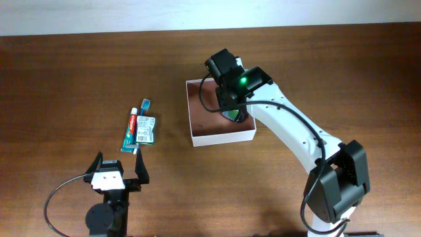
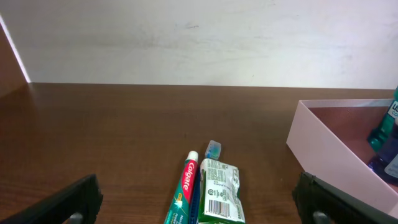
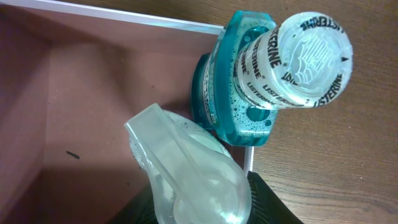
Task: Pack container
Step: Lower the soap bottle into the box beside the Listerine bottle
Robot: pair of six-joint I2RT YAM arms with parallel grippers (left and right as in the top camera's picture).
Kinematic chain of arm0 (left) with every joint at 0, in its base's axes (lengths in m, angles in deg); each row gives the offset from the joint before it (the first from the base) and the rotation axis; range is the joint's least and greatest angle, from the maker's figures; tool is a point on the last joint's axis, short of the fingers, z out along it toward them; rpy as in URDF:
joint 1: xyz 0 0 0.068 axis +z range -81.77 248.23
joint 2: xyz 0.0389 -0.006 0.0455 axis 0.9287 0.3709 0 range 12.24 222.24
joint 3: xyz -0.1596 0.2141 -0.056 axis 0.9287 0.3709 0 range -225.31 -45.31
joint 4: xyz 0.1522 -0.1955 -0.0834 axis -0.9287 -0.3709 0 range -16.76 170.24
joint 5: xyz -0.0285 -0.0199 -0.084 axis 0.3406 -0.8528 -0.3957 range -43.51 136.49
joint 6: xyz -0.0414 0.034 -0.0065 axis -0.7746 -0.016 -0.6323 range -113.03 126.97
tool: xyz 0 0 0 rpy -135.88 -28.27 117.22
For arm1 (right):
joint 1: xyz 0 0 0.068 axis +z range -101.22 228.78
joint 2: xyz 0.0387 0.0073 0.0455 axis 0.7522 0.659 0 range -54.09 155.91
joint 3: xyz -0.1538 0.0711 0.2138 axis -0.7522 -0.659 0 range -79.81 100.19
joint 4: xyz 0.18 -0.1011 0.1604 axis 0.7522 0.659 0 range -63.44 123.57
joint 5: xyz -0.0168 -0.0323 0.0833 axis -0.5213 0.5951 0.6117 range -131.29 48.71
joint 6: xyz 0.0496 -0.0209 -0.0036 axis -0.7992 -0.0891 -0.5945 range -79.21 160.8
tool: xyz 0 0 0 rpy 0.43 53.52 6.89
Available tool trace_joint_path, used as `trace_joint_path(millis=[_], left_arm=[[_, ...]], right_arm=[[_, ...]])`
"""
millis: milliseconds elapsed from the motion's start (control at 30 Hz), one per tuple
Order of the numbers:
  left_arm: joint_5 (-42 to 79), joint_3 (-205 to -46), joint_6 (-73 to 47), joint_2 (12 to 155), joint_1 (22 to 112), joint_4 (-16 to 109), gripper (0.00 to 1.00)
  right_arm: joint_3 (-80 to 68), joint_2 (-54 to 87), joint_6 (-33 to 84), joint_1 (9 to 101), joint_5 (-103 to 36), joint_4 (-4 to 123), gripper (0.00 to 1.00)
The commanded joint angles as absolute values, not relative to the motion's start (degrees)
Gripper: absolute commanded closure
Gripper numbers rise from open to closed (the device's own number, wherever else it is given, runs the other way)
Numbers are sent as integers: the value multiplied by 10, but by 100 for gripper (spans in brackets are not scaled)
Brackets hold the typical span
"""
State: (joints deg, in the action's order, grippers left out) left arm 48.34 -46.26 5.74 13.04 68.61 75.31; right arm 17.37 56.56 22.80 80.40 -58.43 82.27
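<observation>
The container is a shallow white-walled box with a reddish-brown inside, at the table's middle; it also shows in the left wrist view and the right wrist view. A teal Listerine mouthwash bottle with a clear cap stands at the box's right wall; its edge shows in the left wrist view. My right gripper is over the box's right part, part open around a clear plastic item beside the bottle. My left gripper is open and empty, raised near the front left.
A red-and-green Colgate toothpaste tube, a blue toothbrush and a green packet lie together on the brown table left of the box, just ahead of the left gripper. They also show in the left wrist view: tube, packet.
</observation>
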Motion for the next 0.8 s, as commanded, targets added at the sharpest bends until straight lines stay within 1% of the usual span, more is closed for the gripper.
trace_joint_path(millis=[0, 100, 200, 300, 433, 767], left_arm=[[475, -458, 66, 126, 684, 755, 1], [475, -458, 66, 126, 684, 755, 1], [475, -458, 66, 126, 684, 755, 0], [475, -458, 66, 126, 684, 755, 1], [475, -458, 66, 126, 684, 755, 1], [475, -458, 66, 126, 684, 755, 1]], right_arm=[[175, 560, 226, 805, -600, 820, 64], [175, 560, 242, 805, -600, 821, 66], [175, 559, 261, 805, -600, 820, 71], [175, 559, 297, 805, -600, 812, 72], [175, 559, 314, 805, -597, 810, 72], [175, 559, 314, 806, -582, 823, 72]])
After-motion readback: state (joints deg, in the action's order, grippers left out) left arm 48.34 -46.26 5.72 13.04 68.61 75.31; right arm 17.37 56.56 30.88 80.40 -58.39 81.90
